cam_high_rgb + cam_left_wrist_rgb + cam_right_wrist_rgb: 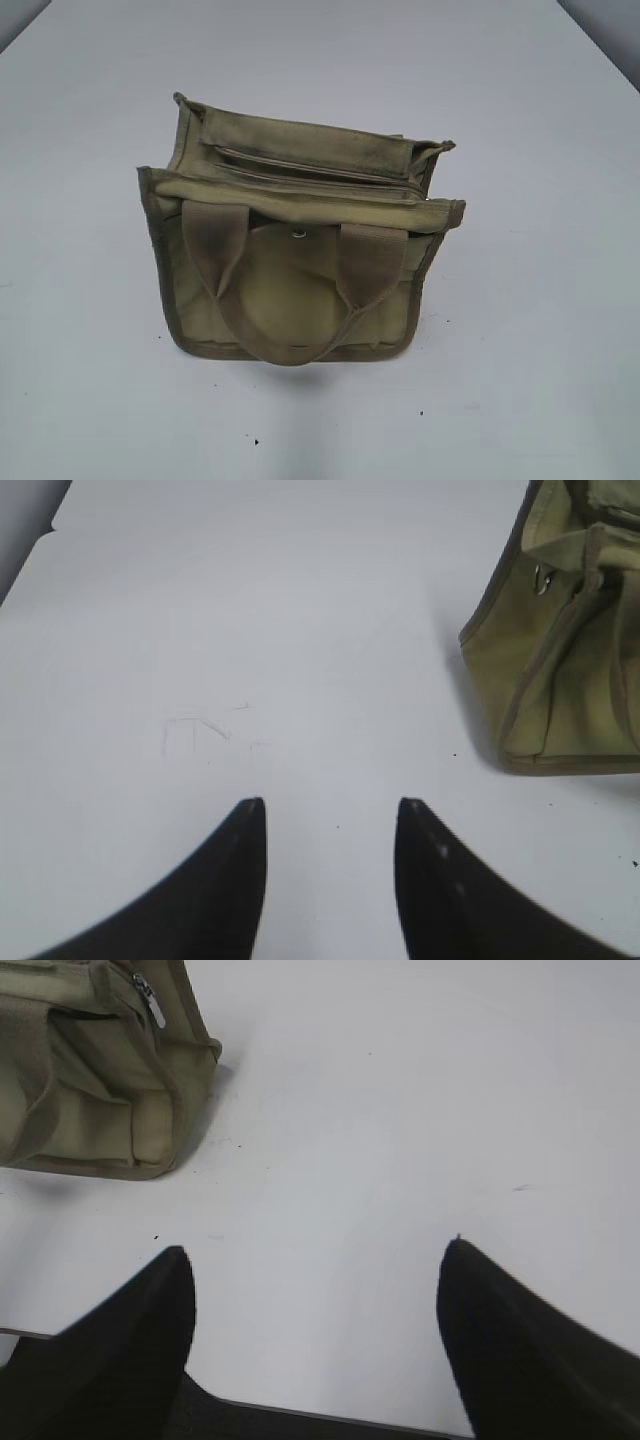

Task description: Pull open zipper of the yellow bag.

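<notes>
Olive-yellow canvas, boxy and trimmed in darker olive, makes up the small yellow bag standing upright near the middle of the plain white counter. Two wide webbing loop handles droop down its near face, and a small metal snap sits between them just under the top edge. Along the top runs the zipper, a long thin khaki-taped track lying across the bag from left to right. Its small silver-grey pull tab shows in the right wrist view, hanging at the bag's end near the top corner.

Neither arm touches the bag. The left end effector hovers over bare counter with its dark fingers parted and nothing between them — the bag lies off to its upper right. The right end effector also stands over bare counter, its fingers spread wide and empty, with the bag well apart at upper left.
</notes>
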{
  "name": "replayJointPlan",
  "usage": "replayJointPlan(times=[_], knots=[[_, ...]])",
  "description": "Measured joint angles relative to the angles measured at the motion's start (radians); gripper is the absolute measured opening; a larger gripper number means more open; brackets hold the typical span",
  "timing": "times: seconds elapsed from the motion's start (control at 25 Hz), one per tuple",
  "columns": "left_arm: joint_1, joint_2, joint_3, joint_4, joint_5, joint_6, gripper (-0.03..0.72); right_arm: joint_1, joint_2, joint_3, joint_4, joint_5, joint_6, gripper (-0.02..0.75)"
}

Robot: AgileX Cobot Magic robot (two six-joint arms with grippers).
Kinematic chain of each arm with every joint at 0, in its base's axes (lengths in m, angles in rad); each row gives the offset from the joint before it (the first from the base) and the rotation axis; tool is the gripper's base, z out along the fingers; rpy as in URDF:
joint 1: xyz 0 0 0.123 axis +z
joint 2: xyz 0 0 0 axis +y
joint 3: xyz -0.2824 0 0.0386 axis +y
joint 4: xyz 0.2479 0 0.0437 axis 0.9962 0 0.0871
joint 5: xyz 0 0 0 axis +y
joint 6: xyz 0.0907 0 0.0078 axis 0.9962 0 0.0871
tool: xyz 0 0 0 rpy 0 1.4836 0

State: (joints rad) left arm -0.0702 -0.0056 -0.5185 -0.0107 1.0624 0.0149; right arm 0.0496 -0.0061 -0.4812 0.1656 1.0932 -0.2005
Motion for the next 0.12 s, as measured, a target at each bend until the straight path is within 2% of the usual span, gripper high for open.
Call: replayJointPlan(times=[0.12], knots=[[0.0,0.0,0.0,0.0,0.0,0.0,0.329,0.0,0.0,0.0,0.0,0.0,0.0,0.583]])
